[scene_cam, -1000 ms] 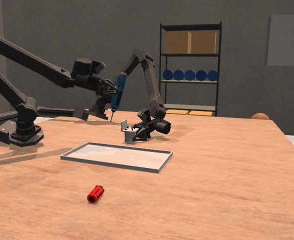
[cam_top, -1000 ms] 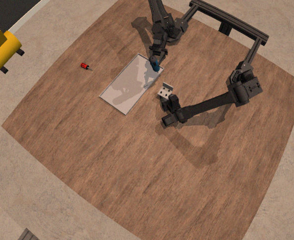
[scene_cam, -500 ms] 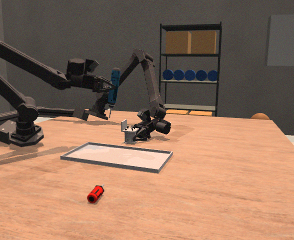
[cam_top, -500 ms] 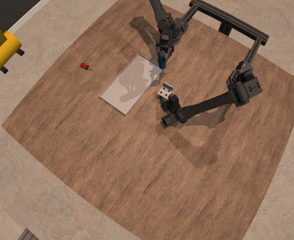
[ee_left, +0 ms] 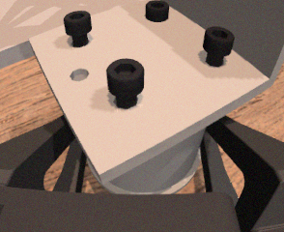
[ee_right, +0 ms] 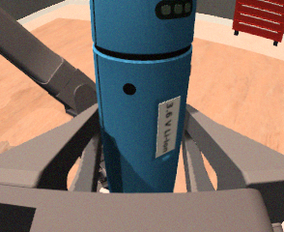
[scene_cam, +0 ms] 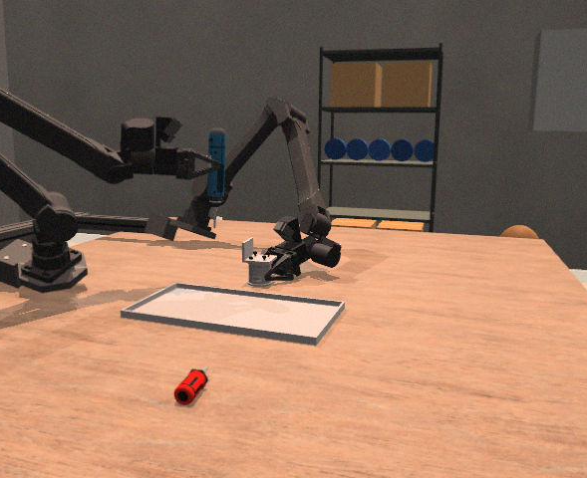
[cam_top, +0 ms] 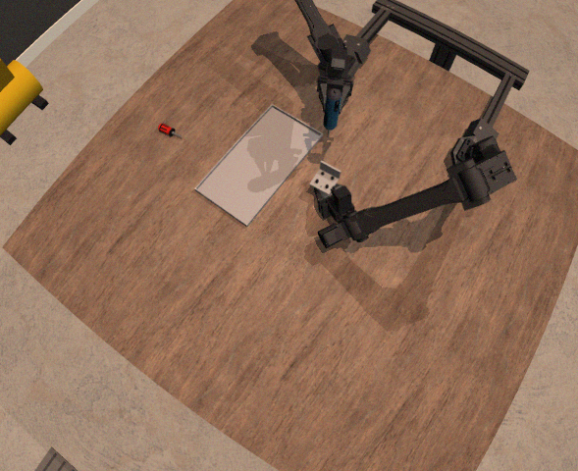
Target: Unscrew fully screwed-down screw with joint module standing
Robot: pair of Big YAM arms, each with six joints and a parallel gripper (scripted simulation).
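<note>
The joint module stands on the table beside the tray, and it also shows in the exterior view (scene_cam: 256, 268). Its pale bracket (ee_left: 149, 77) sits on top with an upright wall at the back. Three black screws stand raised: (ee_left: 78, 26), (ee_left: 218, 43), (ee_left: 125, 80). A fourth screw (ee_left: 157, 10) by the wall sits lower. My left gripper (cam_top: 328, 196) is shut on the module's round body. My right gripper (cam_top: 333, 100) is shut on the blue electric screwdriver (scene_cam: 211, 165), upright with its tip down, high in the air and apart from the module; the right wrist view shows its barrel (ee_right: 142, 77).
A shallow grey tray (cam_top: 258, 164) lies next to the module. A small red hand screwdriver (cam_top: 167, 130) lies alone on the table, far from both arms. The arm bases and a black frame (cam_top: 450, 40) stand at the table's back edge.
</note>
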